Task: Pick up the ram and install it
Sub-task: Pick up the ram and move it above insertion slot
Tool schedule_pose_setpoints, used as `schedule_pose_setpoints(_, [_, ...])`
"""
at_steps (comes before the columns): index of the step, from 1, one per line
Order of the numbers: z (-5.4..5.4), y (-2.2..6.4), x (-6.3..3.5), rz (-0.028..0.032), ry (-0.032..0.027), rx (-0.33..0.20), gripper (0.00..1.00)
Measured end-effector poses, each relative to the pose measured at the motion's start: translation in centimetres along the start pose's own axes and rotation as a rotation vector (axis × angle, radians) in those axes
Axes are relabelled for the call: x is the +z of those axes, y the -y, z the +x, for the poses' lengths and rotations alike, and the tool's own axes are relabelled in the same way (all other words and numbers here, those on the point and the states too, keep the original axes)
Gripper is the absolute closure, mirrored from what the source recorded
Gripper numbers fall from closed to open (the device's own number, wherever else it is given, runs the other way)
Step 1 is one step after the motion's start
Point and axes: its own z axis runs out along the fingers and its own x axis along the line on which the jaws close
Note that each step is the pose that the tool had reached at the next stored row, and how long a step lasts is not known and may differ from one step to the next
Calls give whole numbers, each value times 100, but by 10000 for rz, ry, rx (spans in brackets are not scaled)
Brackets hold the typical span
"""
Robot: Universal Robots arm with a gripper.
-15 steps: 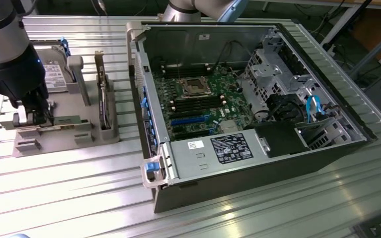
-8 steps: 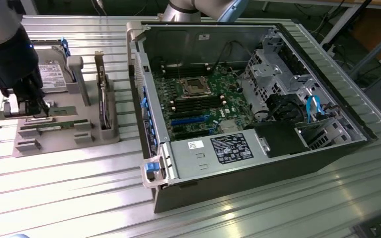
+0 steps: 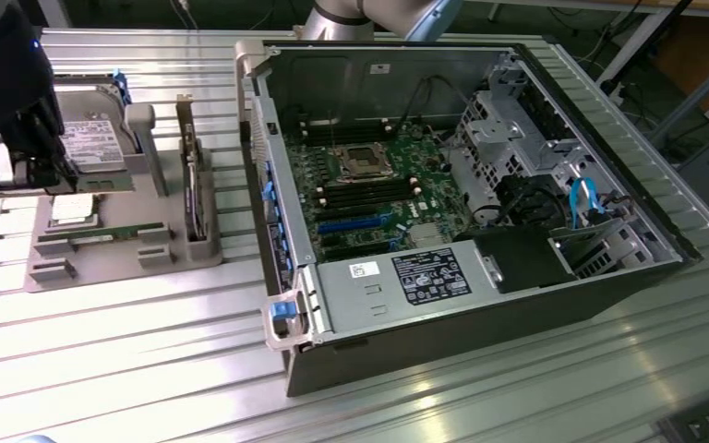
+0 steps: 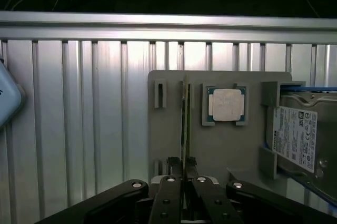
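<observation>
Gripper is pinching the ram, edge-up over the parts tray.
Wrist view: jaws are pressed onto the stick's flat faces, and edge-up suits a thin clamp. CPU sits just beside it, hard drive beyond. Exterior view: gripper hangs above the tray, well apart from the open case, lid off for slot access.

Near end of ram hidden inside gripper; hard drive cut by frame edge.
</observation>
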Motion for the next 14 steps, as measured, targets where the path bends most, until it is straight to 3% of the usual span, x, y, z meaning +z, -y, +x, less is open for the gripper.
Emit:
schedule_pose_setpoints(5, [-1, -1, -125, -55, 147, 2, 86])
schedule_pose_setpoints(9, [-1, -1, -289, -156, 304, 8, 86])
schedule_pose_setpoints(11, [0, -1, -325, -184, 351, 9, 86])
schedule_pose_setpoints(14, [0, 0, -326, -184, 361, 9, 86])
